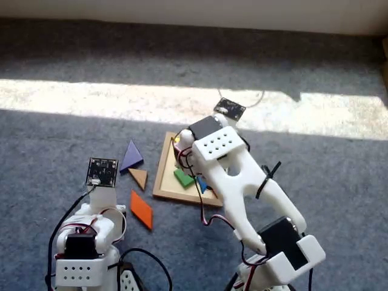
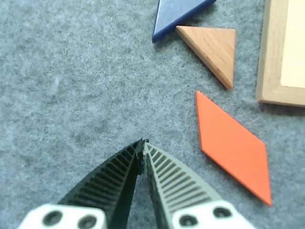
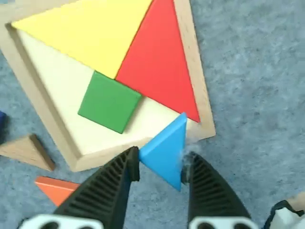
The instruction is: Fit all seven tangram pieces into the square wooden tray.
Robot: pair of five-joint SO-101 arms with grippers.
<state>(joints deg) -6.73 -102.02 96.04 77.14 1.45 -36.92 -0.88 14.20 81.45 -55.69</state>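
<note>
Right wrist view: I'm counting three pieces lying in the one square wooden tray (image 3: pixel 196 71) just ahead of the right hand (image 3: pixel 161 160): a yellow triangle (image 3: pixel 90 28), a red triangle (image 3: pixel 159 67) and a green square (image 3: pixel 109 101). That hand is gripping a fourth piece, a light blue triangle (image 3: pixel 164 148), with its tip over the tray's nearest corner. The left hand (image 2: pixel 144 145) is resting closed and empty over the grey carpet (image 2: pixel 71 86). Ahead of it, three more pieces are lying outside the tray: an orange parallelogram (image 2: pixel 233 145), a wooden triangle (image 2: pixel 214 47) and a dark blue triangle (image 2: pixel 178 12).
</note>
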